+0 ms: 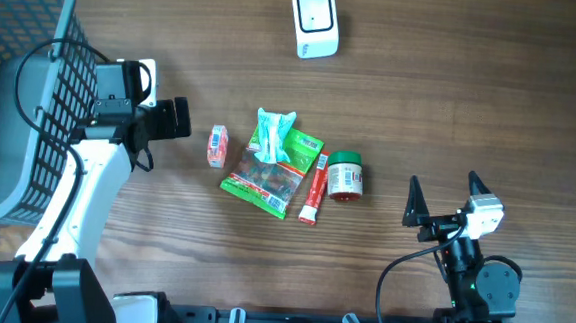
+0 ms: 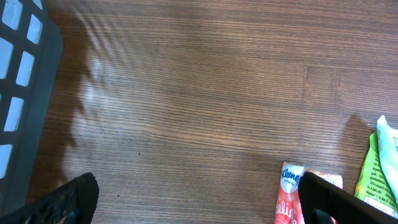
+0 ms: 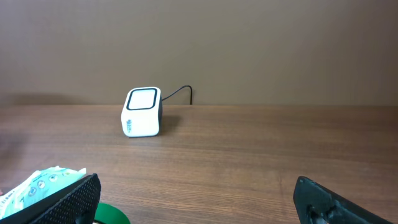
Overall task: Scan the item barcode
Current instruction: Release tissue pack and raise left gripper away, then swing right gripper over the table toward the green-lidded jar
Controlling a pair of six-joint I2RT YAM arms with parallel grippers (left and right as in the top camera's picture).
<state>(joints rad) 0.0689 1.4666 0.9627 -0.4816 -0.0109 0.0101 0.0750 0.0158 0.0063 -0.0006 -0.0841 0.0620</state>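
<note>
The Kleenex tissue pack (image 1: 217,146) lies mid-table beside a green snack bag (image 1: 272,178), red tube (image 1: 313,191) and green-lidded jar (image 1: 345,175), well apart from the white barcode scanner (image 1: 315,21), while the left gripper (image 1: 185,118) and right gripper (image 1: 445,183) both gape wide, holding nothing.

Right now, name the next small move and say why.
Probably ease the left gripper onto the tissue pack: its jaws stand open and empty, that pack lies nearest, and nothing has yet been brought to the scanner.
</note>
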